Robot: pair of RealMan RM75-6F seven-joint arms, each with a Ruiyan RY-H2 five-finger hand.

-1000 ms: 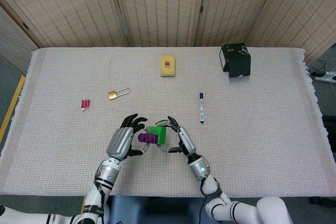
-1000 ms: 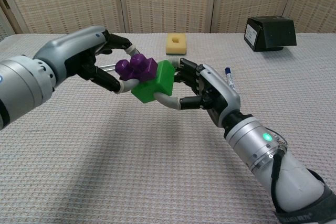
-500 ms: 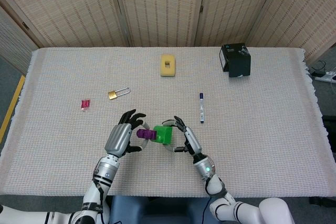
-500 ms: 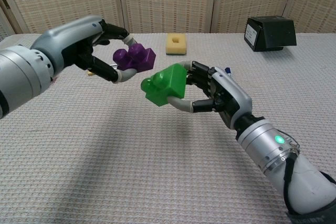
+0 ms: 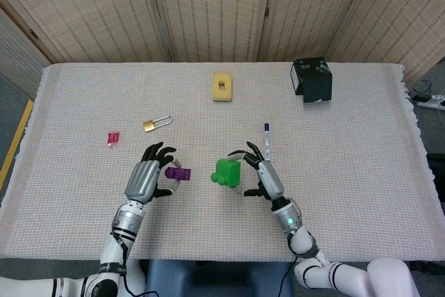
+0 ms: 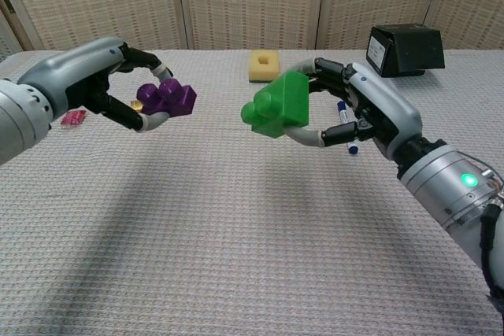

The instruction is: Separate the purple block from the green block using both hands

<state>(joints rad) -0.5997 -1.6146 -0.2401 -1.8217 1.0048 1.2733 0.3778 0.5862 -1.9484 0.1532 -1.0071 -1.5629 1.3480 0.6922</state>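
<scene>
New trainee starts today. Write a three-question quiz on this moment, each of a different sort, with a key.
1. True or false: the purple block and green block are joined.
2. Which hand holds the green block? A) left hand B) right hand
3. Fill in: the dark object at the table's far right is a black ____.

Key: 1 false, they are apart; 2 B; 3 box.

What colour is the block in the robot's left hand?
Purple. The left hand holds the purple block, seen best in the chest view.
</scene>
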